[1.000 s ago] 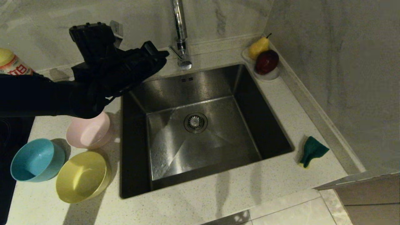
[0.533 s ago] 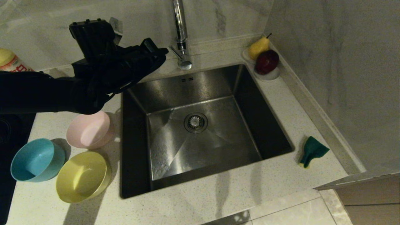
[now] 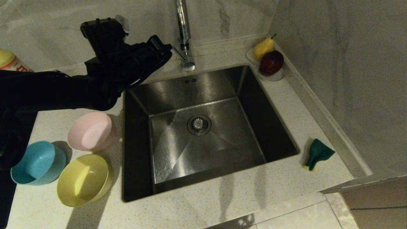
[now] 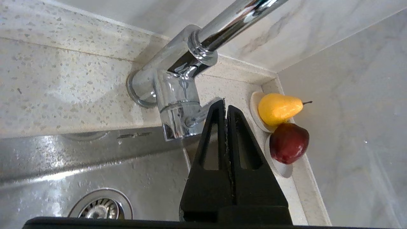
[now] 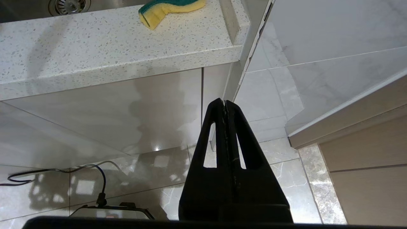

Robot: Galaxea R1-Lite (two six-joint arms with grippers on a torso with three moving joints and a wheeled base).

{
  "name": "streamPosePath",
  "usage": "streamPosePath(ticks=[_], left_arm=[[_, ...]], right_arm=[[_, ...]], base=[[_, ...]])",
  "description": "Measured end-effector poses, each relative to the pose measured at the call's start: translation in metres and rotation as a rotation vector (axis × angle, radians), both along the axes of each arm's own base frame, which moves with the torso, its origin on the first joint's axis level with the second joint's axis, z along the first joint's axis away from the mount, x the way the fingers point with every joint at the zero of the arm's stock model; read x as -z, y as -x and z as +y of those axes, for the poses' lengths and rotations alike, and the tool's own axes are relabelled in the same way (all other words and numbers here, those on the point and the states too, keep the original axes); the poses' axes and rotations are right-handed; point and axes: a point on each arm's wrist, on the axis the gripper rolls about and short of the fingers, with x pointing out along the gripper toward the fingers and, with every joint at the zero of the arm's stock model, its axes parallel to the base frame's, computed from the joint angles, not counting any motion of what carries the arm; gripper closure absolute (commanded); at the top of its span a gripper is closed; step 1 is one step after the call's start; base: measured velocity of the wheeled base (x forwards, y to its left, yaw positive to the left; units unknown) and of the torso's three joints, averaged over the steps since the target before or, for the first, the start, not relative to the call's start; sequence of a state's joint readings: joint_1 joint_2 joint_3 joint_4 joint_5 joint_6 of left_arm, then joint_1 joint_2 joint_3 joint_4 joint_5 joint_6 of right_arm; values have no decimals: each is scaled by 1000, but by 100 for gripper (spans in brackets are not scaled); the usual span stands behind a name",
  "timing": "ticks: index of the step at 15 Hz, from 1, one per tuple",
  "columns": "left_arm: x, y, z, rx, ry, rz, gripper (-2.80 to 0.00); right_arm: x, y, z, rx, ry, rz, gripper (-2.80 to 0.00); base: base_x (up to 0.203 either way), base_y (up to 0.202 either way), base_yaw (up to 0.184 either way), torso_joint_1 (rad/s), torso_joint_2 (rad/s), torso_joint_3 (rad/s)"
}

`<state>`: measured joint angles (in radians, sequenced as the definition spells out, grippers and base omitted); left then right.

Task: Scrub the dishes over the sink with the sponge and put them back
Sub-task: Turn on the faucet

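Observation:
Three bowls stand on the counter left of the sink (image 3: pixel 178 152): a pale pink one (image 3: pixel 90 131), a light blue one (image 3: pixel 38 163) and a yellow one (image 3: pixel 84 179). The sponge (image 3: pixel 318 153), green side up and bent, lies on the counter right of the sink and also shows from below as the sponge (image 5: pixel 170 8). My left gripper (image 3: pixel 168 51) hovers shut and empty over the sink's back left corner. Its tips (image 4: pixel 225 105) sit right beside the tap's lever. My right gripper (image 5: pixel 224 101) hangs shut and empty below the counter edge.
A chrome tap (image 3: pixel 183 38) rises behind the sink, its base (image 4: pixel 178 95) close to my left fingertips. A yellow pear (image 3: pixel 263 47) and a red apple (image 3: pixel 271 62) rest on a white dish in the back right corner. A bottle (image 3: pixel 11 65) stands far left.
My left arm has moved right and toward the back wall, bringing the shut gripper closer to the tap and uncovering the pink bowl. The bowls and the sponge have not moved.

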<state>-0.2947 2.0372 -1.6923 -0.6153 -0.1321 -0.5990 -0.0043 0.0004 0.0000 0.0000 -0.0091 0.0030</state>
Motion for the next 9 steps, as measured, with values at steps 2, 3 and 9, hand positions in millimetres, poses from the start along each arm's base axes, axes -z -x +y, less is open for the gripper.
streamPosePath(ticks=[2, 3, 9], left_arm=[[0, -4, -1, -6, -18, -16, 0], [-1, -6, -2, -9, -20, -25, 0], [0, -13, -4, -15, -22, -25, 0]], right_arm=[[0, 0, 0, 0, 0, 0, 0], [0, 0, 0, 0, 0, 0, 0], [0, 0, 0, 0, 0, 0, 0]], base=[[0, 0, 0, 0, 0, 0], [0, 0, 0, 0, 0, 0], [0, 0, 0, 0, 0, 0]])
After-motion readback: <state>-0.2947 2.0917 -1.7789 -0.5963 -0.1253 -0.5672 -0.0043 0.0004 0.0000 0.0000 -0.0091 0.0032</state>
